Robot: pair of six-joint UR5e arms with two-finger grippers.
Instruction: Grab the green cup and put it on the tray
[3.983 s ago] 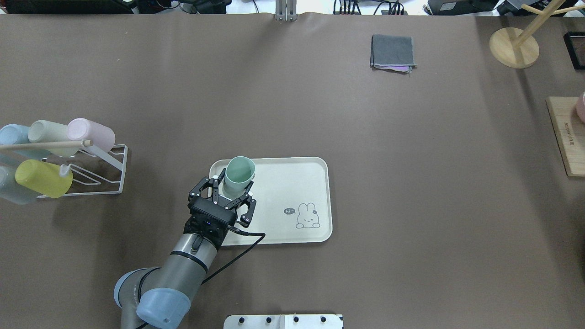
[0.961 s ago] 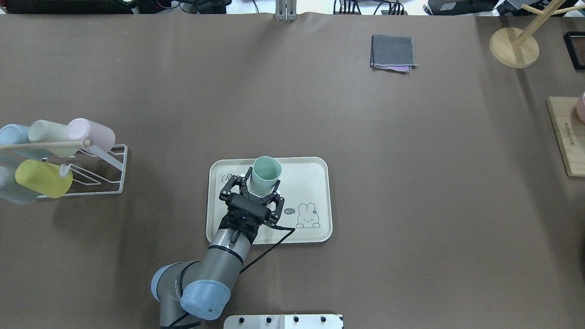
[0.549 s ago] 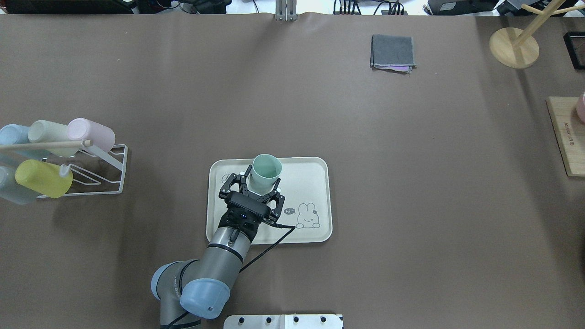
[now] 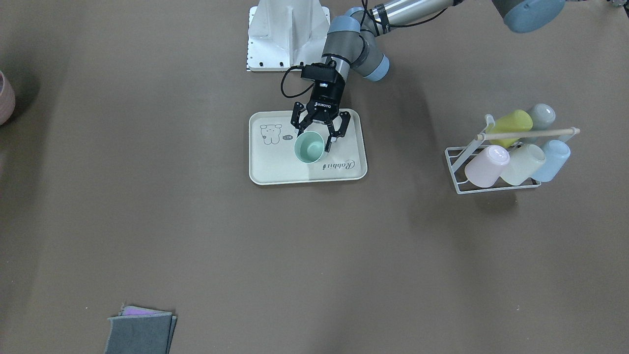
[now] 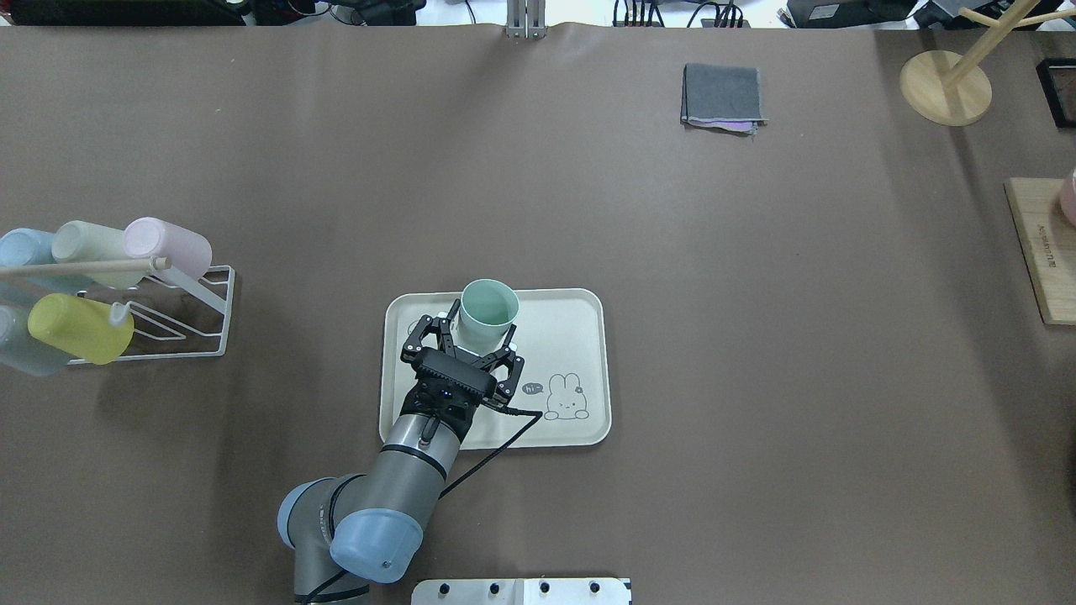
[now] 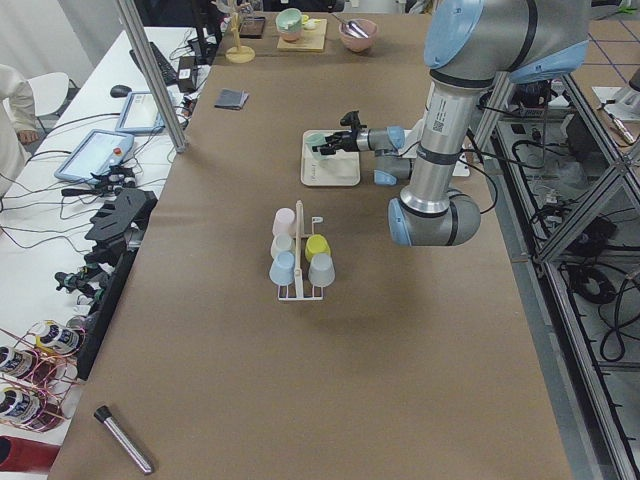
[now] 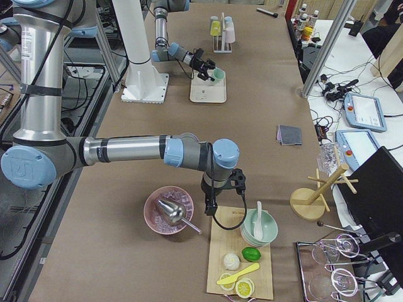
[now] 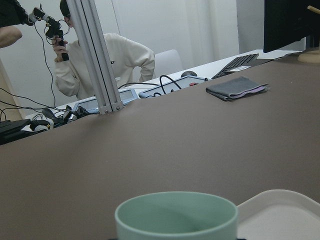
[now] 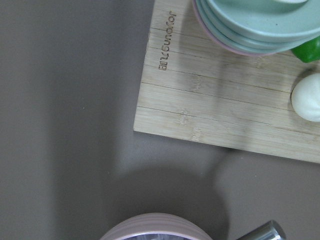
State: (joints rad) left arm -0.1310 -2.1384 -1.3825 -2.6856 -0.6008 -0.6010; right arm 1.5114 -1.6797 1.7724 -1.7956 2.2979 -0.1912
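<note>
Overhead exterior shows our left hand (image 5: 476,328) open around the small pale mint-green plastic cup (image 5: 488,304), over the cream rectangular tray's (image 5: 559,336) twelve o'clock side; we judge that moving the hand clear is left to do.

The green cup (image 5: 488,304) farther right across the tray (image 5: 576,323)

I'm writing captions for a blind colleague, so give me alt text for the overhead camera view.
The left gripper is open around an upright green cup over a cream tray with a rabbit drawing. A wire rack of pastel cups sits at the left edge; a folded grey cloth lies at the back right.
</note>
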